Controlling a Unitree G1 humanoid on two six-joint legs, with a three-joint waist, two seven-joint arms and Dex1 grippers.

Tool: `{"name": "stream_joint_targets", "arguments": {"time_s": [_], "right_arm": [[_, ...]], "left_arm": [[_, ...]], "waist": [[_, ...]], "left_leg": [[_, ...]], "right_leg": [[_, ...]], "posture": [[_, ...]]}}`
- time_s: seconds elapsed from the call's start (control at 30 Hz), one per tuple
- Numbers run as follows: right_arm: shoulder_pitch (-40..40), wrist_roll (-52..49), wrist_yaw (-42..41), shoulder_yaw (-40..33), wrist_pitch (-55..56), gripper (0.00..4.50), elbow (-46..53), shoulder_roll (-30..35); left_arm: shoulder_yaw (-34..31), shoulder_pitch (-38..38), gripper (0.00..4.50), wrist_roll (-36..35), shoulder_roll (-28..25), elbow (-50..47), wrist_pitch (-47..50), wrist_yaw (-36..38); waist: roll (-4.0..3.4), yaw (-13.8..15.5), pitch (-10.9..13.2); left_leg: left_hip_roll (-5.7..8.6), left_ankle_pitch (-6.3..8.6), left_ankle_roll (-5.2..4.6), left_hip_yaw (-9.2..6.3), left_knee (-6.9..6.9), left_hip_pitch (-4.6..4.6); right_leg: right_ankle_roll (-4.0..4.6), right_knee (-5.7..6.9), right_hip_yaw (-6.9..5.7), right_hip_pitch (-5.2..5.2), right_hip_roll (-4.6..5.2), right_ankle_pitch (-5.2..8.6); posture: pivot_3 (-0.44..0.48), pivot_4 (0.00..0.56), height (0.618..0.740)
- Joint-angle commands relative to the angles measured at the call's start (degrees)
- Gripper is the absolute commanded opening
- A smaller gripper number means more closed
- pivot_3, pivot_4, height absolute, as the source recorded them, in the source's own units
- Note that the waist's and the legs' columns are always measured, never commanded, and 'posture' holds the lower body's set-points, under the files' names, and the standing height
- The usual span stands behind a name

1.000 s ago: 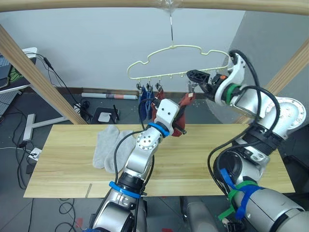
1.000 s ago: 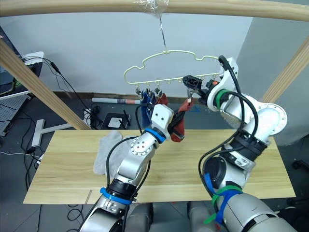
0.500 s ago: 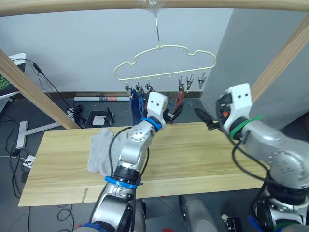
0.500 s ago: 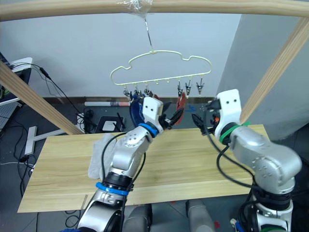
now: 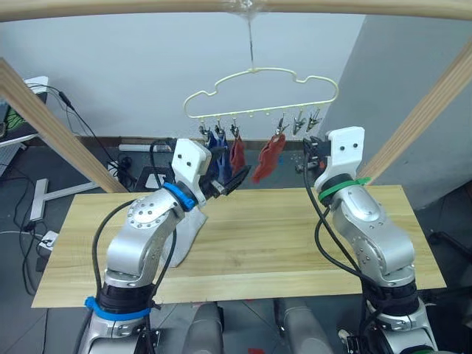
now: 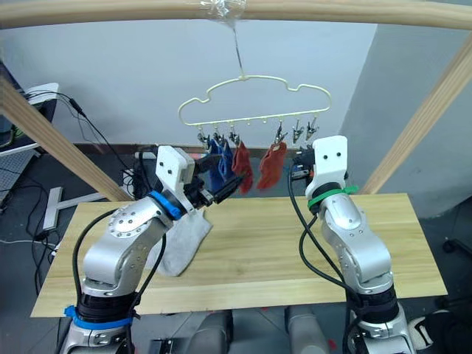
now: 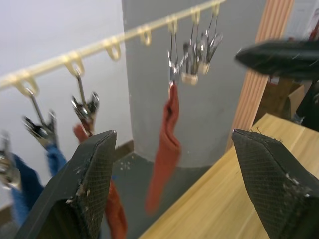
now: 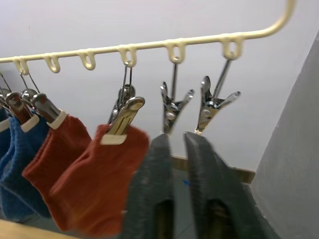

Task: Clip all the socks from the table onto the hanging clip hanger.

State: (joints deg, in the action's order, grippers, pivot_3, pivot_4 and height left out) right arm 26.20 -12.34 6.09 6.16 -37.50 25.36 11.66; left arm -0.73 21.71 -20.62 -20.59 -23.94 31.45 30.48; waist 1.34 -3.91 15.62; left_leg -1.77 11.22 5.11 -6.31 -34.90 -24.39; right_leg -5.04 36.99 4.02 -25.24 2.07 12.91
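With four socks hanging, the released left claw (image 7: 172, 189) is up beside them, right claw (image 8: 180, 191) nearly clenched.

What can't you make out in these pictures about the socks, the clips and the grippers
- Grey socks on the table: the left arm covers most of them in both eye views, so their number cannot be told.
- Blue socks: they overlap behind the left gripper; telling one from two is unsure.
- Two end clips on the clip hanger: bare, but the right gripper hides what lies below them in the right wrist view.
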Motion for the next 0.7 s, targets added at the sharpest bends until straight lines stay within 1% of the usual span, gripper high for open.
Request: {"name": "stream_joint_targets", "arguments": {"time_s": [0.03, 0.23, 0.33, 0.43, 0.7], "right_arm": [[1.64, 2.45, -0.83, -0.15, 3.13, 0.54, -0.30, -1.00], [1.78, 4.38, -2.48, -0.62, 4.65, 0.54, -2.24, -2.35], [1.95, 5.81, -2.62, -0.83, 4.93, 1.10, -2.60, -2.81], [2.43, 6.42, -2.82, -1.13, 5.32, 2.12, -3.46, -3.55], [3.63, 8.39, -2.55, -1.81, 6.30, 2.12, -5.97, -5.22]], "left_arm": [[-0.61, 0.37, 3.84, -1.76, -0.41, -3.06, 1.34, -0.64], [-0.97, -0.14, 3.84, -1.91, -0.69, -3.88, 1.81, -1.89], [-1.04, -0.27, 3.84, -2.30, -1.02, -4.73, 2.10, -2.15], [-0.94, -0.04, 3.84, -2.57, -1.21, -4.81, 2.22, -2.43], [-0.80, 0.45, 3.84, -2.72, -1.41, -4.62, 2.26, -2.56]], "waist": [[0.00, 0.28, 0.00], [-0.01, 0.67, 0.01], [-0.01, 0.72, 0.01], [-0.01, 0.72, 0.01], [-0.01, 0.72, 0.01]], "left_leg": [[0.00, 0.00, 0.00, 0.00, 0.00, 0.01], [-0.01, 0.00, 0.00, -0.02, 0.04, 0.01], [-0.01, 0.00, 0.00, -0.02, 0.05, 0.00], [-0.01, 0.00, 0.00, -0.02, 0.04, 0.01], [-0.01, 0.00, 0.00, -0.01, 0.04, 0.01]], "right_leg": [[0.00, 0.00, 0.00, 0.00, 0.00, 0.00], [0.01, 0.03, -0.02, -0.03, -0.01, 0.00], [0.01, 0.01, -0.02, -0.03, -0.01, 0.00], [0.01, 0.03, -0.02, -0.02, -0.01, 0.00], [0.01, 0.02, -0.01, -0.02, -0.01, 0.00]], "posture": [[0.017, 0.284, 0.740], [0.037, 0.283, 0.740], [0.037, 0.283, 0.740], [0.039, 0.282, 0.740], [0.039, 0.282, 0.740]]}}
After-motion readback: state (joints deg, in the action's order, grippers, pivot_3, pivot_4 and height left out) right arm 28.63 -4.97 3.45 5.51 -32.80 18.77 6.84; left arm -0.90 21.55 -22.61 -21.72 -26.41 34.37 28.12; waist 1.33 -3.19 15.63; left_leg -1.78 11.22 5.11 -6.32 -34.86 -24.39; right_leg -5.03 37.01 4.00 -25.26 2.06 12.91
